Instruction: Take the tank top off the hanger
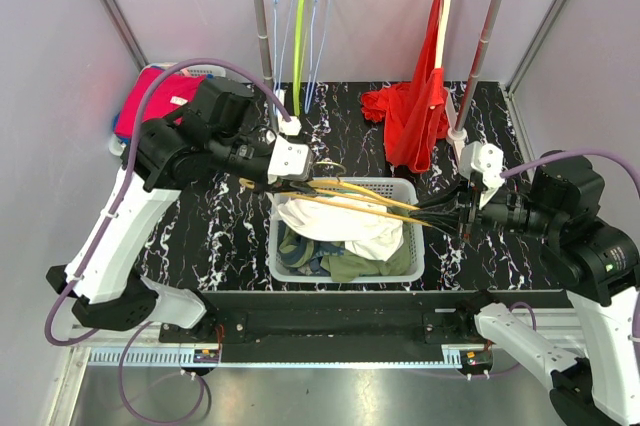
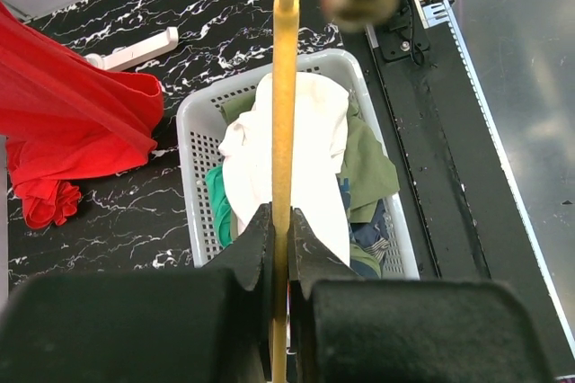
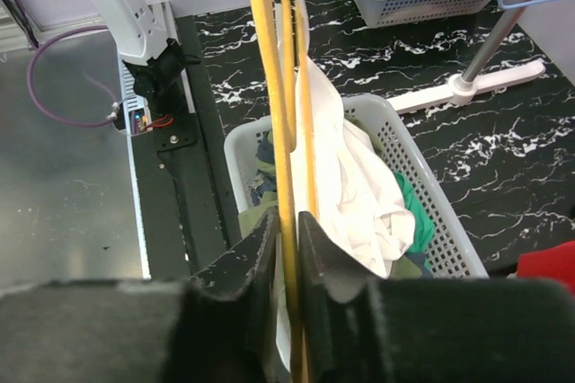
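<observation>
From the top camera, the left gripper (image 1: 300, 179) and the right gripper (image 1: 457, 216) each hold one end of a yellow hanger (image 1: 360, 196), which lies across above a white basket (image 1: 345, 276). The white tank top (image 1: 345, 224) is under it, in the basket on other clothes.

In the left wrist view, the jaws are clenched on the hanger bar.

In the right wrist view, the jaws also pinch the hanger. The tank top reaches up beside it; whether it is hooked on, I cannot tell.
</observation>
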{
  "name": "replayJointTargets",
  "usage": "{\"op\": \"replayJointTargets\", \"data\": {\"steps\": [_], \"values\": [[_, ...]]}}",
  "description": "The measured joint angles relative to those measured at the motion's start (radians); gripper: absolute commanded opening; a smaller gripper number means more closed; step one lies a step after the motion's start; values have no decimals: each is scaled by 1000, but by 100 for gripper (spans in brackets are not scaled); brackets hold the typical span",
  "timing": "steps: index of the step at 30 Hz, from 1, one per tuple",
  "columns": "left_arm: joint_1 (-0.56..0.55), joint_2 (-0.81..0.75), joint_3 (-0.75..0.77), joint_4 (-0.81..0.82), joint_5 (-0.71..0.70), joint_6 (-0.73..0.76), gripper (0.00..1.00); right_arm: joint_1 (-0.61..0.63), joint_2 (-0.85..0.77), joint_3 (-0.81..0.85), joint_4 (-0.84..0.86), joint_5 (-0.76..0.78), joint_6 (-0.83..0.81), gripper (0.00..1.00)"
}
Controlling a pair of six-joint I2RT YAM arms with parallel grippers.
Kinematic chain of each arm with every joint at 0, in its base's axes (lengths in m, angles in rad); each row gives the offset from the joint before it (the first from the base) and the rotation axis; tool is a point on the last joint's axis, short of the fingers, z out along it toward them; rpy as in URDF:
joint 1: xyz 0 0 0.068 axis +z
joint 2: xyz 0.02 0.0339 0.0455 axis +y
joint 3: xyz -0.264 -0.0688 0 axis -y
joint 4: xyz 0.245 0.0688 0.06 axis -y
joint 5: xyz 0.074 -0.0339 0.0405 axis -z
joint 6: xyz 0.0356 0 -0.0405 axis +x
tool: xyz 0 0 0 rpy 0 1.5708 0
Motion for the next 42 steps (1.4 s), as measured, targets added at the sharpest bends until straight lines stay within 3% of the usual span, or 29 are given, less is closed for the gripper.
{"op": "replayJointTargets", "data": {"steps": [2, 4, 6, 7, 8, 10, 11, 21, 29, 33, 42], "values": [[0, -2, 0, -2, 4, 0, 0, 0, 2, 0, 2, 6, -2, 3], [0, -3, 0, -5, 6, -2, 0, 0, 3, 0, 3, 6, -2, 0], [0, -3, 0, -6, 8, -8, 11, 0, 5, 0, 6, 7, -1, 0], [0, -3, 0, -5, 8, -9, 23, 0, 5, -2, 11, 7, 0, 0], [0, -4, 0, -5, 7, -13, 51, 0, 2, -8, 19, 8, 3, 0], [2, -8, -3, 12, -2, -24, 76, 0, -8, -29, 37, 16, 18, 0], [2, -13, -8, 24, -4, -39, 97, 0, -16, -45, 42, 23, 26, 0], [2, -148, -120, 193, -206, -183, 99, 0, -95, -98, 39, 161, 65, 0], [5, -309, -468, 290, -402, -223, 99, 0, -134, -43, -35, 253, 76, 0], [14, -306, -595, 325, -460, -246, 99, 0, -134, 0, -89, 270, 79, 0], [36, -305, -670, 470, -511, -379, 99, 0, -140, 19, -151, 282, 87, 0]]}}
